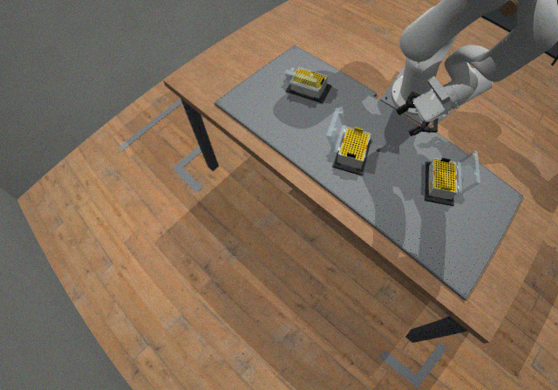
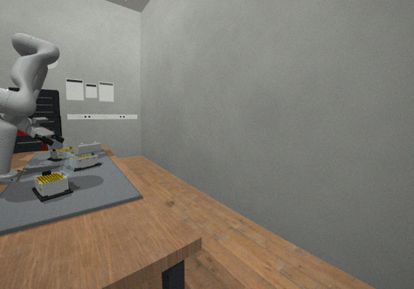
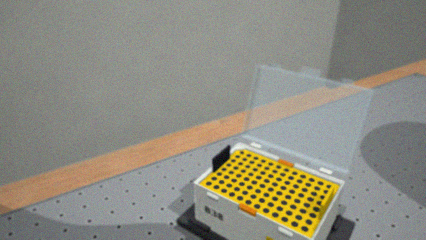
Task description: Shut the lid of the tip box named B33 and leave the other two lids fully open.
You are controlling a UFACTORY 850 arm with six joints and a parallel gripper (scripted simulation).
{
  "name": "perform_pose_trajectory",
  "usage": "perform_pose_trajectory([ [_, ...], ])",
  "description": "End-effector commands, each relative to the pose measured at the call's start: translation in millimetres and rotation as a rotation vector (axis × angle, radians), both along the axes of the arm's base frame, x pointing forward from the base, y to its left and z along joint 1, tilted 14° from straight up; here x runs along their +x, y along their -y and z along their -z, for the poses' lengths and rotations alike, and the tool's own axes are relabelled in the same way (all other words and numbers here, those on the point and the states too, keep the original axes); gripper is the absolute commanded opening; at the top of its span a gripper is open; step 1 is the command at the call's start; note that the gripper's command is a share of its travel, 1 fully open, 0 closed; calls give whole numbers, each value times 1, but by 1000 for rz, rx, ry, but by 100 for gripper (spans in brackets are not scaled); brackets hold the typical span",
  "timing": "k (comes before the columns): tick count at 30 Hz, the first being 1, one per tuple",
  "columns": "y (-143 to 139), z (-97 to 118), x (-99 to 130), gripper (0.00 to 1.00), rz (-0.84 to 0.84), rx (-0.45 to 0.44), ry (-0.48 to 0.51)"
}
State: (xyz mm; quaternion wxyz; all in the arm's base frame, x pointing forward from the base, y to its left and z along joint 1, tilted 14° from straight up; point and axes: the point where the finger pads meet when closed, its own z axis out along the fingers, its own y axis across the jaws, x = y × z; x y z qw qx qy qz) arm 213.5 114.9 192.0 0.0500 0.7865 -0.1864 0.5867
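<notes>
Three white tip boxes with yellow racks sit on dark holder plates on the grey mat (image 1: 455, 250) (image 2: 100, 185). The middle box (image 1: 353, 144) (image 2: 83, 160) (image 3: 270, 192) has its clear lid (image 1: 336, 126) (image 3: 310, 120) standing open; the sticker (image 3: 214, 214) on its front wall faces the wrist camera and reads B38. The right box (image 1: 444, 176) has its lid (image 1: 472, 167) open too. The far left box (image 1: 308, 80) (image 2: 50, 183) shows a raised lid too. My gripper (image 1: 409, 119) (image 2: 53, 140) is open and empty, hanging above the mat beside the middle box's front.
The robot's base (image 1: 396, 92) stands at the table's back edge behind the middle box. The mat covers most of the wooden table (image 1: 202, 92). A grey wall lies past the table's end in the exterior view.
</notes>
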Motion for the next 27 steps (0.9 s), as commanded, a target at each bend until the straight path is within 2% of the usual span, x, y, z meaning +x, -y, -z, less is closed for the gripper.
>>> perform_pose_trajectory([
  [1, -1, -21, -8, 100, 2, -1, -5],
  [10, 2, -65, -19, 100, 2, -1, -5],
  [21, 2, -65, -19, 100, 2, -1, -5],
  [27, 2, -65, -19, 100, 146, 138, 3],
])
